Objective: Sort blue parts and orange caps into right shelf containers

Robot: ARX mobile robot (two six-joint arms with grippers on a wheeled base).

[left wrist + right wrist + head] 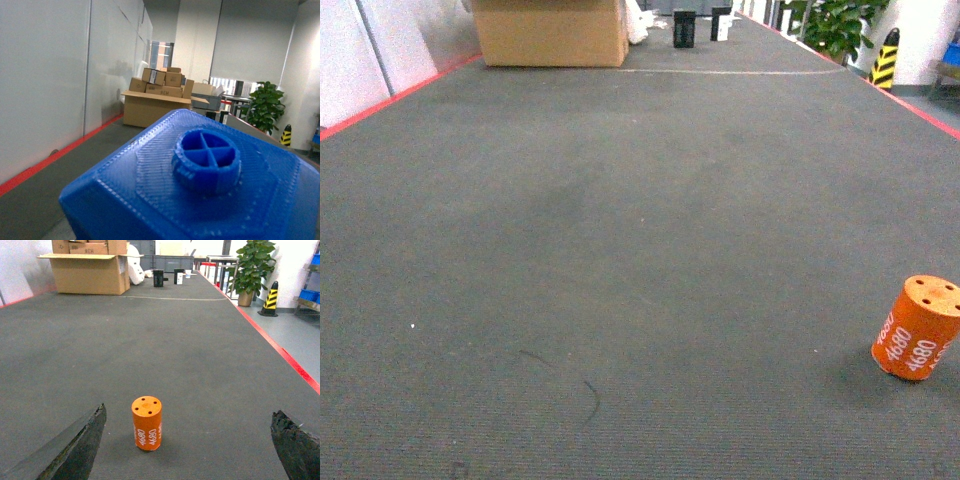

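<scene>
So my right claw (187, 445) is spread wide open with nothing in it, the two dark fingers (75, 447) sitting low at either side of my wrist view. Right between them, a bit ahead and closer to the left finger, the orange cap (147, 423) stands upright on the dark grey carpet floor (620, 250), holes on top and the white "4680" on its side. From the head camera that same cap is way over at the right edge. My left wrist view is basically filled by a big blue part (200, 185) with a round cross-ribbed hub; I can't tell how that claw is set. Far behind the cap there's a cardboard box (552, 32) and a potted plant (252, 267).
</scene>
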